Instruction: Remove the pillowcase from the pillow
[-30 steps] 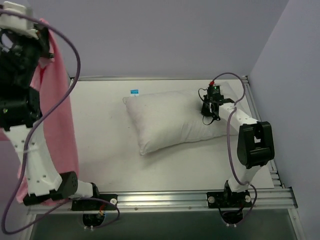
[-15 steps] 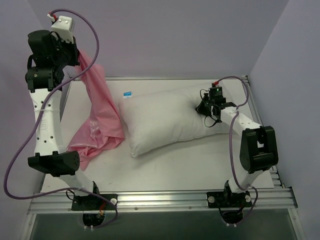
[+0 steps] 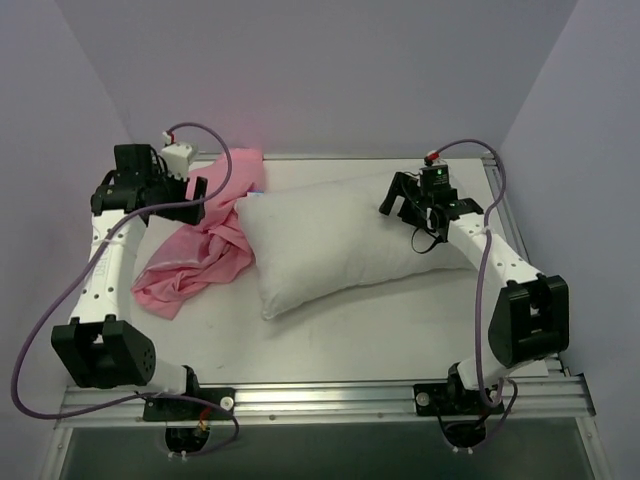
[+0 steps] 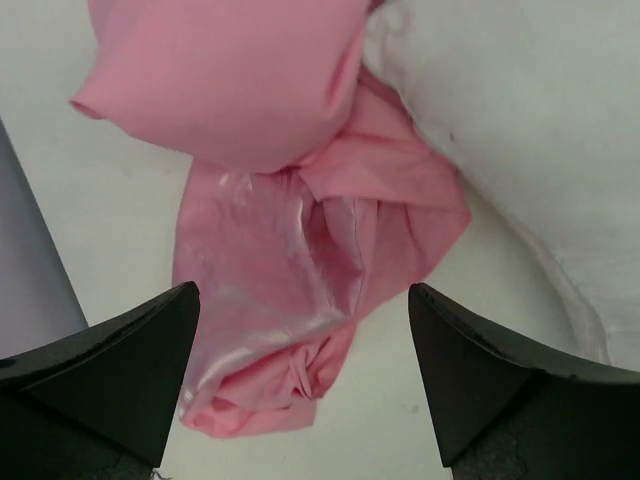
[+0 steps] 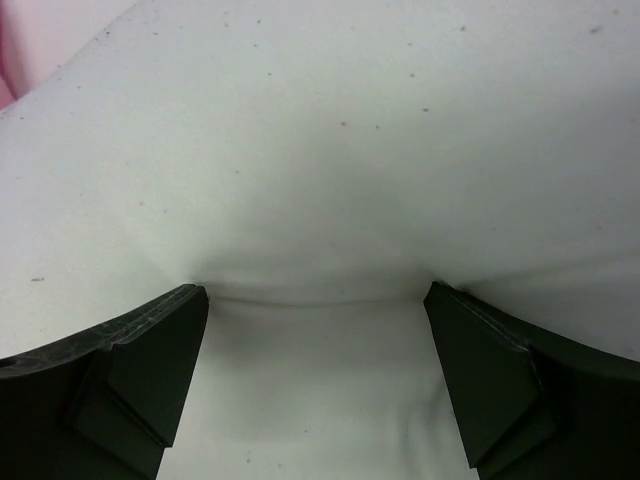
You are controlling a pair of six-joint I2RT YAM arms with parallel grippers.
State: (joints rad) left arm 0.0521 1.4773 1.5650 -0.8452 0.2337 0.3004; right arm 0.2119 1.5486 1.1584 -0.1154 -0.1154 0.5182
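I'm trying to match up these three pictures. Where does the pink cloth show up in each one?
Top external: the pillowcase lies crumpled at centre left, against the left end of the pillow.
Left wrist: it fills the upper middle, with the pillow at upper right.
Right wrist: only a pink sliver shows in the top left corner; the pillow fills the rest.
Shared landmark: the white pillow.

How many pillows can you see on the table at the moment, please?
1. The white pillow lies in the middle of the table, with the pink pillowcase heaped beside its left end. That heap looks too flat to hide another.
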